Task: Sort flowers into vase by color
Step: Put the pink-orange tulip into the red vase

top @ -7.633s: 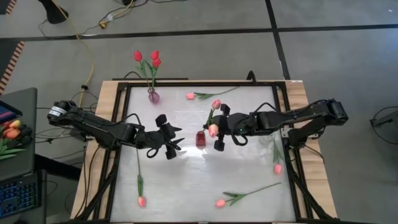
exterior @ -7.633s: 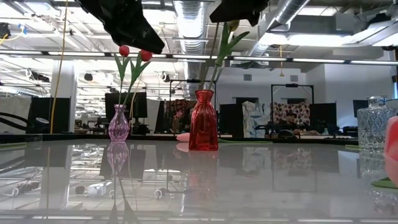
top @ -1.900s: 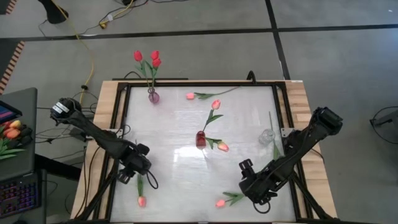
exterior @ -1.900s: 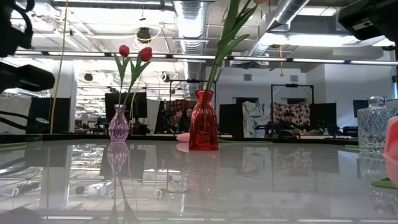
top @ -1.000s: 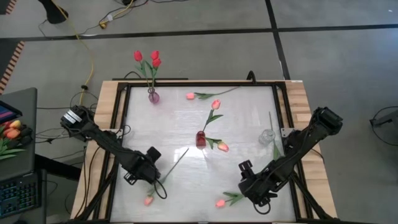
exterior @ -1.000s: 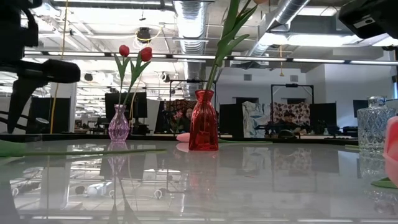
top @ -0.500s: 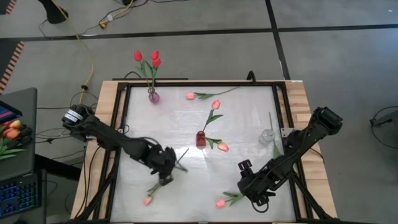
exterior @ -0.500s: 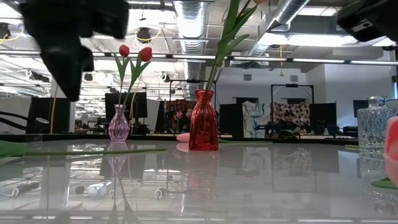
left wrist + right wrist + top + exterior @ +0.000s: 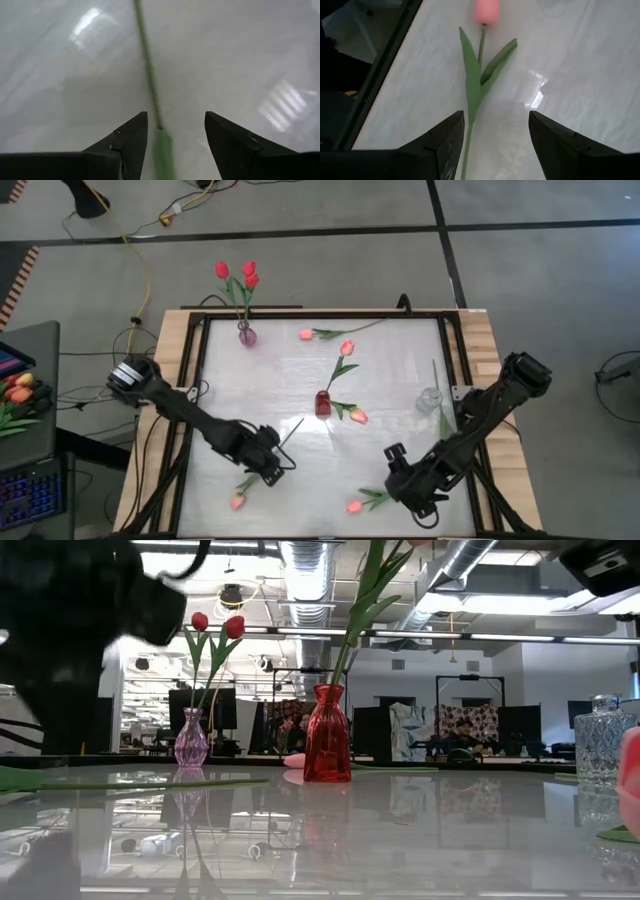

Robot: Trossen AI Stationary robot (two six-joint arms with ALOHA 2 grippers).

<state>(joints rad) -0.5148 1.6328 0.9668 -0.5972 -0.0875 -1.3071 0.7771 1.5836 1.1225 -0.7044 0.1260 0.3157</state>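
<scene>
A pink-headed flower [image 9: 262,468] lies flat on the white table, head [image 9: 238,502] toward the near edge. My left gripper [image 9: 277,467] hovers over its stem [image 9: 146,75], open, one finger on either side, touching nothing. A second pink flower [image 9: 481,65] lies near the front edge, head [image 9: 354,506] pointing left. My right gripper [image 9: 405,492] stands open over its stem, behind the leaves. A purple vase [image 9: 247,335] holds red tulips, a red vase [image 9: 322,403] pink ones. A clear glass vase [image 9: 430,397] stands at the right.
Another pink flower [image 9: 306,334] lies near the far edge. A green stem and leaf [image 9: 441,420] lie beside the glass vase. The black frame [image 9: 190,410] borders the table. In the low view my left gripper [image 9: 70,660] fills the left side.
My left gripper has travelled toward the table's near edge, ending over the lying flower's stem and coming down closer to it. The flower has turned, its stem end swinging to the right.
</scene>
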